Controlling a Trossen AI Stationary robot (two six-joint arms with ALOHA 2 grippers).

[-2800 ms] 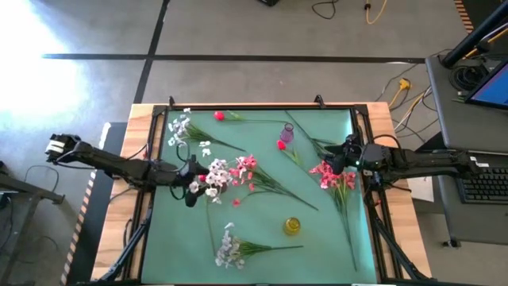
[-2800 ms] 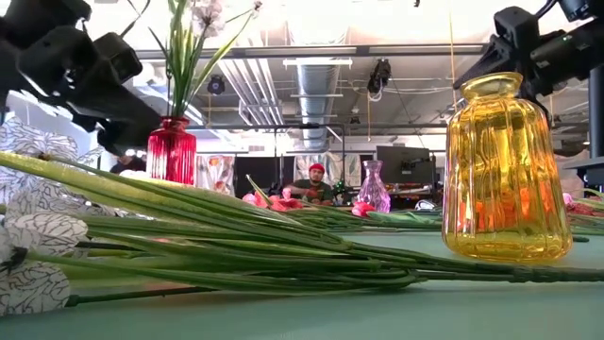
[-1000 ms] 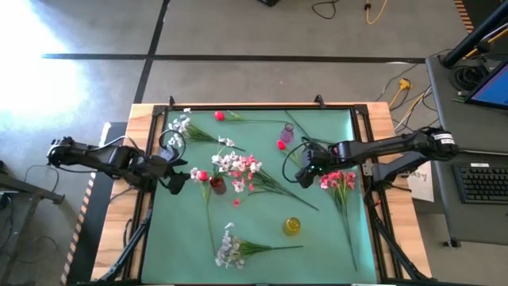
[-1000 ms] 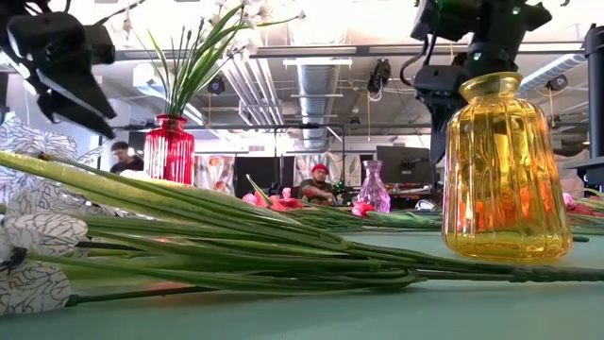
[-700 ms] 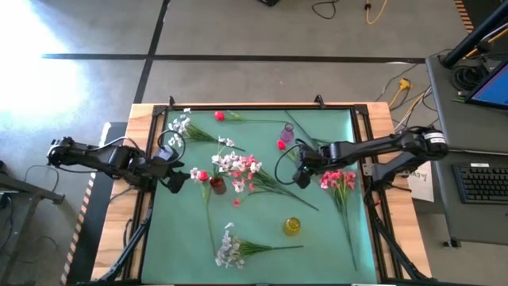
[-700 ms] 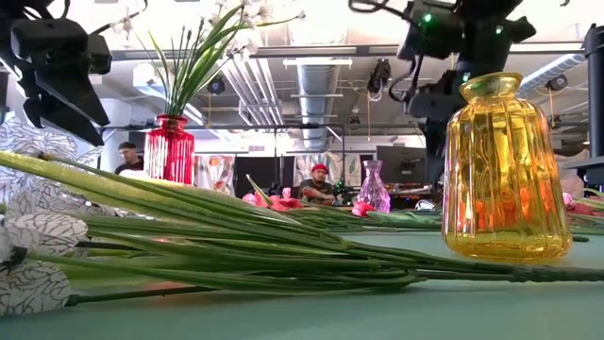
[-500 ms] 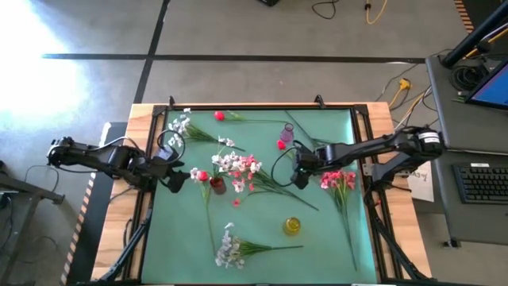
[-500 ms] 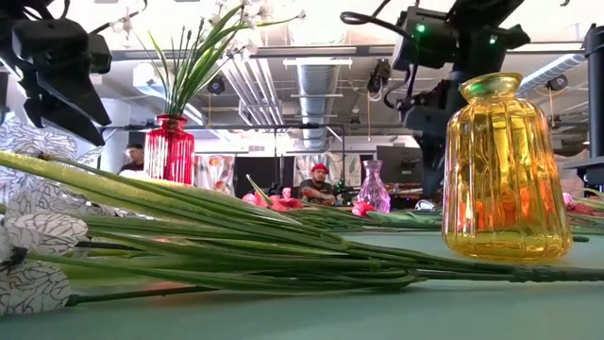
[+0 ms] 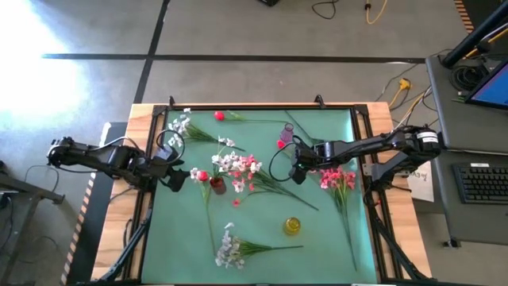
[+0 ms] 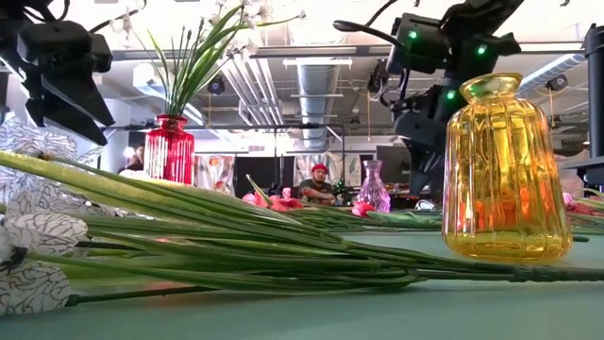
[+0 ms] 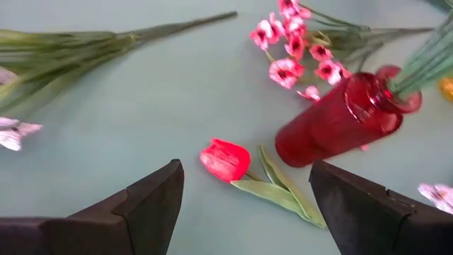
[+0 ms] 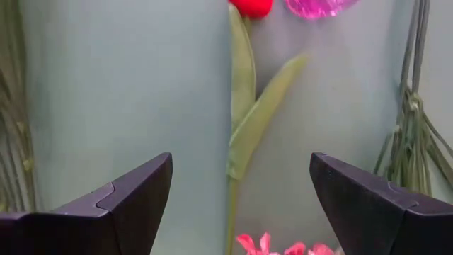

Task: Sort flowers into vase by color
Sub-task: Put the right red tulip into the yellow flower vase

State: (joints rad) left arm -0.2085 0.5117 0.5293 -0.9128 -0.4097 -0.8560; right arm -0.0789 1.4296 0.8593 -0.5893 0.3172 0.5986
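Currently, both my claws hang spread and empty over the green mat [image 9: 262,230].
Ahead of my left claw [image 11: 244,185] lies one red bud [image 11: 224,159], touching the red vase [image 11: 343,126] that holds white sprays; the low view shows those stems standing upright. Ahead of my right claw [image 12: 241,185] lies a second red bud [image 12: 250,6] beside the purple vase [image 12: 316,6]. Three vases counted; the yellow vase [image 9: 292,226] stands well apart. No writing readable.

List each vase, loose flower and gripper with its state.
red vase: upright, holds white sprays
yellow vase: upright, empty
purple vase: upright
red bud: lying loose
left gripper: open above that bud
right gripper: open above a tulip stem
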